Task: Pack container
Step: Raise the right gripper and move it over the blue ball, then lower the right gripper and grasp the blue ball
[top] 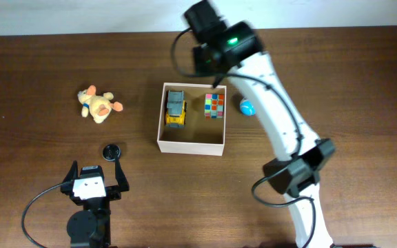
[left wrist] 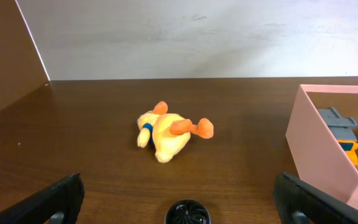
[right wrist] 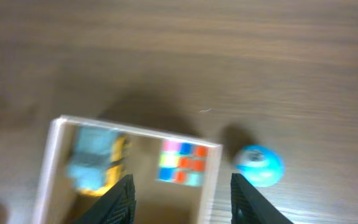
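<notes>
Bench (top: 33,158): dark wood grain, seen from overhead.

- Yellow plush duck (top: 98,105), orange beak and feet, lies on its side at 9 o'clock from the container, well apart from it.
- Small black round disc (top: 112,151) at 8 o'clock from the container, at 12 o'clock from the left claw (top: 95,171).
- Left claw: fingers spread wide, nothing between them, well above the bench.
- Container (top: 190,147): near bench centre, open side up, white walls, tan floor.
- Inside, grey-and-yellow toy truck (top: 176,109) in the 11 o'clock corner, along the left wall.
- Colour cube (top: 215,106) in the 1 o'clock corner, close to the right wall. Stickers are red, blue, green and orange. Any lettering is too small to read.
- Blue ball (top: 246,107) with a white patch lies on the bench at 3 o'clock, just outside the right wall.
- Right claw (right wrist: 182,186): above the container's far edge, fingers apart, holding nothing. The wrist picture is blurred.
</notes>
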`<control>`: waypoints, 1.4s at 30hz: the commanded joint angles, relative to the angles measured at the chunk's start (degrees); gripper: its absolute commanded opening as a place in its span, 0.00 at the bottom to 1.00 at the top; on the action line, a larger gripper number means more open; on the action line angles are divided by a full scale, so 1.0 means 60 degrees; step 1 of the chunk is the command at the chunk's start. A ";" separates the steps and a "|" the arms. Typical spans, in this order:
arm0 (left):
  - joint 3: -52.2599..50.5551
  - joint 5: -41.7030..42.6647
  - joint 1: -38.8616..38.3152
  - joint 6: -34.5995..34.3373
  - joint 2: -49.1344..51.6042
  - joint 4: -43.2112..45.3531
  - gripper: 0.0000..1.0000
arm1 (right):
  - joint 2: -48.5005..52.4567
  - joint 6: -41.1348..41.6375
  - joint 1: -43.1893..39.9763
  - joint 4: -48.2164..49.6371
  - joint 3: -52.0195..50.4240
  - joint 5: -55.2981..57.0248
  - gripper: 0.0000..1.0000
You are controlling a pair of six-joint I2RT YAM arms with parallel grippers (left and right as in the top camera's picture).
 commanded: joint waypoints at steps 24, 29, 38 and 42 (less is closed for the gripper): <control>-0.0044 0.0098 0.0007 -0.0058 -0.0044 0.0004 0.99 | 0.0022 -0.2036 -0.2739 0.1086 -0.4736 -0.2554 0.52; -0.0044 0.0098 0.0007 -0.0058 -0.0044 0.0004 0.99 | 0.0022 -0.2503 -0.2736 0.1683 -0.5366 -0.2918 0.56; -0.0044 0.0098 0.0007 -0.0058 -0.0044 0.0004 0.99 | 0.0025 -0.2645 -0.2736 0.2477 -0.6346 -0.2918 0.60; -0.0044 0.0098 0.0007 -0.0058 -0.0044 0.0004 0.99 | 0.0025 -0.2674 -0.2736 0.2750 -0.6590 -0.2918 0.60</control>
